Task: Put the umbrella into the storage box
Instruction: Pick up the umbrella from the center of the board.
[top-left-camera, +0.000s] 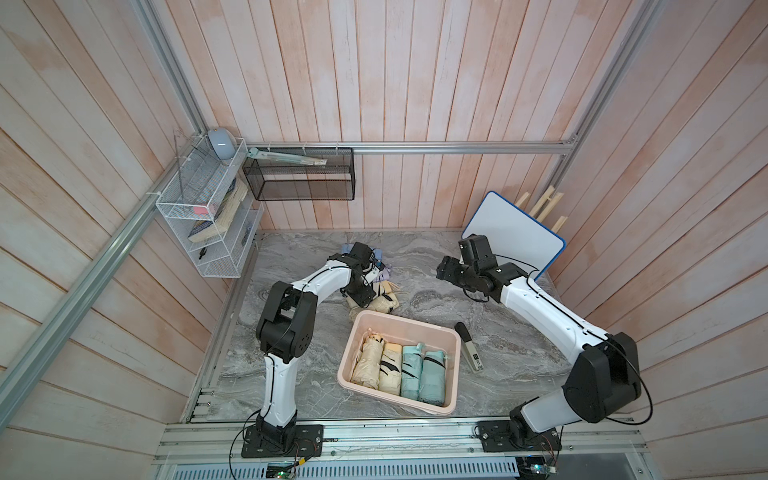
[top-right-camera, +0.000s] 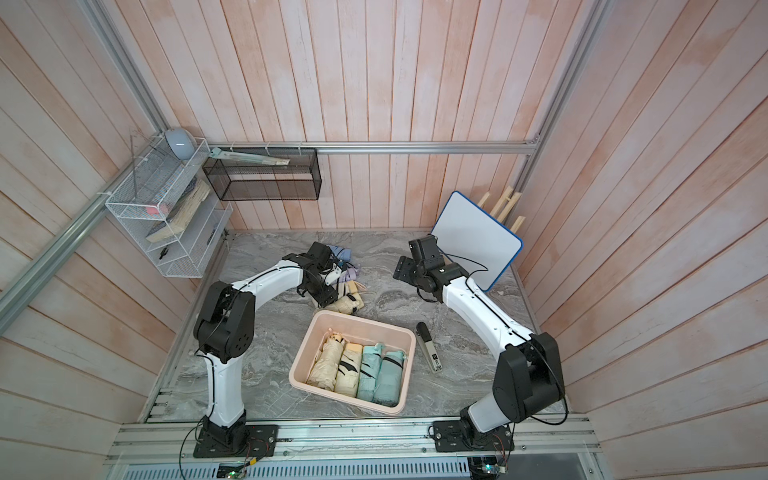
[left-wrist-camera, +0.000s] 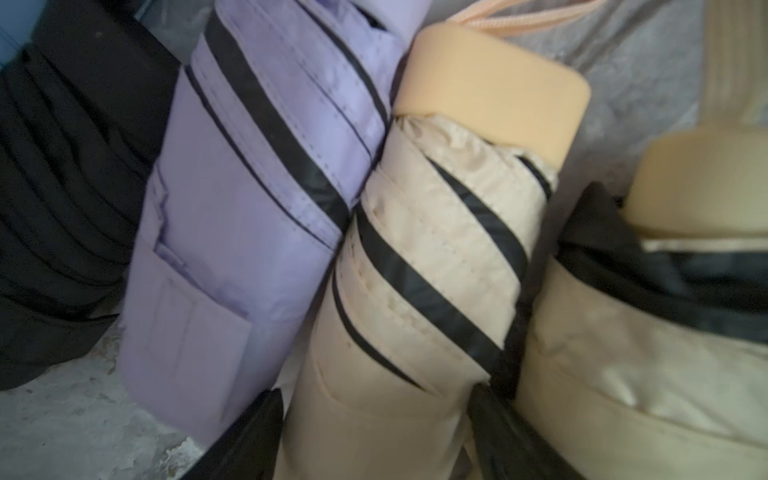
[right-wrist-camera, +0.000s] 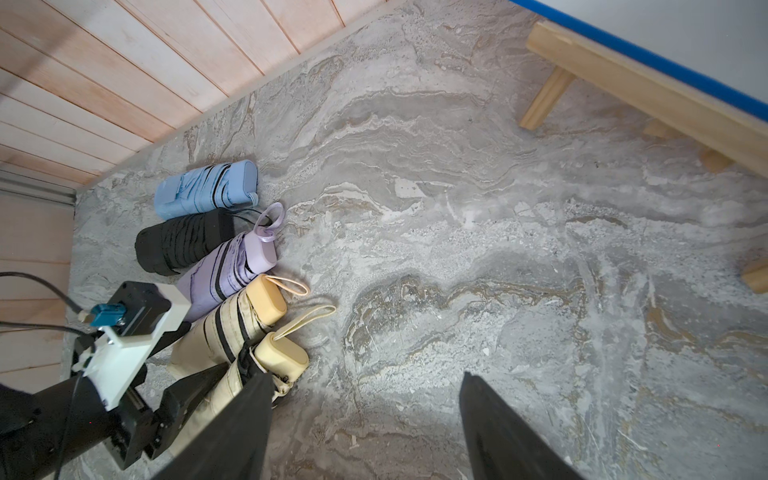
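Note:
The pale pink storage box (top-left-camera: 405, 320) (top-right-camera: 361, 322) stands mid-table with several folded umbrellas (top-left-camera: 399, 370) side by side inside. Behind it a row of folded umbrellas lies on the table: blue (right-wrist-camera: 203, 187), black (right-wrist-camera: 183, 241), purple (left-wrist-camera: 257, 166) (right-wrist-camera: 226, 270), a cream umbrella with an orange-tan handle (left-wrist-camera: 436, 257) (right-wrist-camera: 232, 328), and a second cream one (right-wrist-camera: 278, 349). My left gripper (left-wrist-camera: 376, 399) (top-left-camera: 370, 293) is open, its fingers straddling the orange-handled cream umbrella, which rests on the table. My right gripper (right-wrist-camera: 365, 376) (top-left-camera: 446, 270) hovers open and empty over bare table to the right.
A black and grey hand tool (top-left-camera: 469, 347) lies right of the box. A blue-edged whiteboard (top-left-camera: 511, 232) leans on a wooden stand (right-wrist-camera: 623, 83) at the back right. A white wire rack (top-left-camera: 203, 208) and a black mesh basket (top-left-camera: 299, 174) hang on the walls.

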